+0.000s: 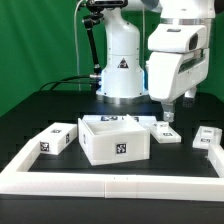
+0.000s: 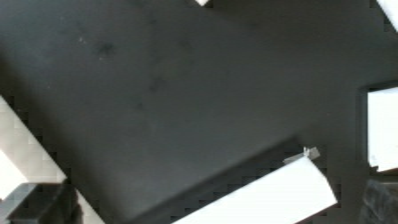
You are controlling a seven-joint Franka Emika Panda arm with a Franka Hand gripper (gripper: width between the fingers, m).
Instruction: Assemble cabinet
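The cabinet's hollow white box shell (image 1: 115, 141) stands at the table's middle, open side up, with a tag on its front. A small white block (image 1: 56, 139) lies to its left in the exterior view. Another (image 1: 165, 132) lies just to its right and a third (image 1: 207, 135) further right. My gripper (image 1: 168, 113) hangs high above the table, right of the shell. In the wrist view a white piece lies well below my dark fingers (image 2: 36, 205). They are spread wide and do not touch it. The gripper (image 2: 210, 205) is open.
A long low white border rail (image 1: 110, 186) runs along the front and up both sides. The marker board (image 1: 127, 118) lies behind the shell. The arm's base (image 1: 122, 70) stands at the back. Another white piece (image 2: 382, 125) shows at the wrist view's edge.
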